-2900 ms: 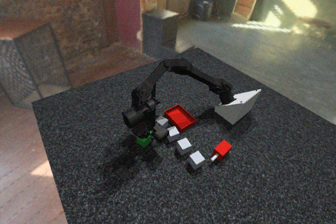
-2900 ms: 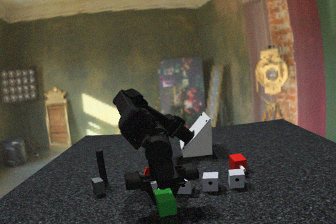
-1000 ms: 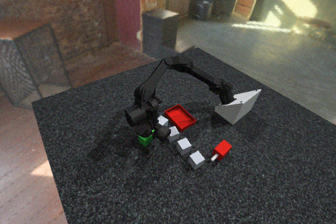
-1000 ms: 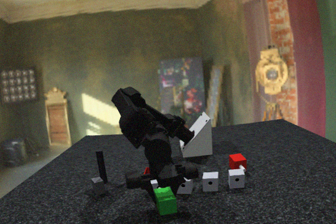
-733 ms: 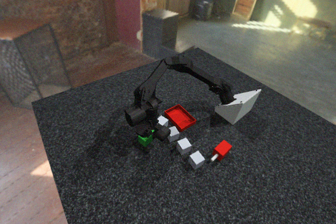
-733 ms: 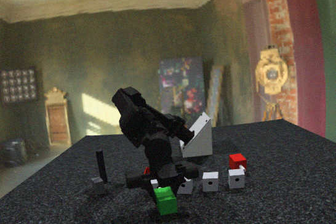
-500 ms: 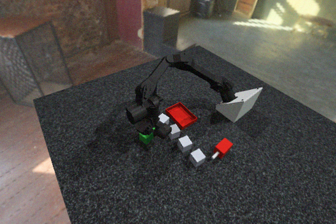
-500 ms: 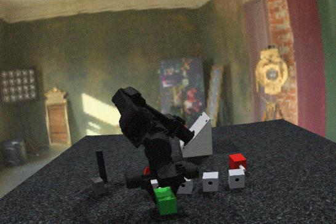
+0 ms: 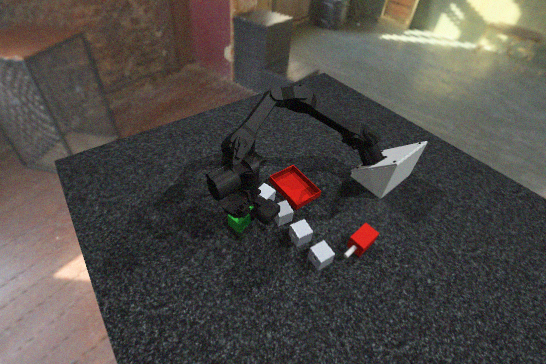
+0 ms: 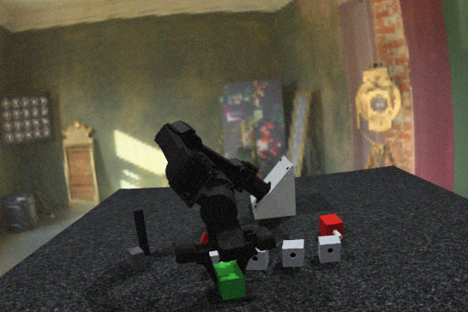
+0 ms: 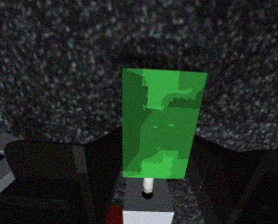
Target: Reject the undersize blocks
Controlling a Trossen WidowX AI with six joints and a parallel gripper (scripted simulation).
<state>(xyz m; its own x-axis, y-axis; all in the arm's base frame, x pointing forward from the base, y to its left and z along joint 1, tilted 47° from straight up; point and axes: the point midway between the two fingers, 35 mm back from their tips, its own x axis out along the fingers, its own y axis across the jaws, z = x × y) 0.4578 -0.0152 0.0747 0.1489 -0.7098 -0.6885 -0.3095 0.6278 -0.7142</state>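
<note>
My gripper (image 9: 250, 209) (image 10: 228, 255) (image 11: 150, 129) is shut on the green GO gauge (image 9: 239, 222) (image 10: 231, 281) (image 11: 162, 125). The gauge's pale pin (image 11: 148, 184) points at the dark hole of the end steel block (image 9: 266, 192) (image 10: 213, 255) (image 11: 148, 217). Its tip is at the hole's mouth; whether it is inside I cannot tell. The other steel blocks stand in a row: one (image 9: 284, 213) (image 10: 259, 261) beside it, then a third (image 9: 301, 233) (image 10: 293, 254), and one at the far end (image 9: 321, 254) (image 10: 329, 249). The red reject tray (image 9: 306, 202) looks empty.
A red block with a white pin (image 9: 364, 238) (image 10: 331, 225) lies past the row's far end. The pale wedge (image 9: 400, 173) (image 10: 280, 198) stands by the arm's base. A small grey block (image 10: 136, 259) and a dark upright post (image 10: 141, 232) show left of the arm in the exterior view.
</note>
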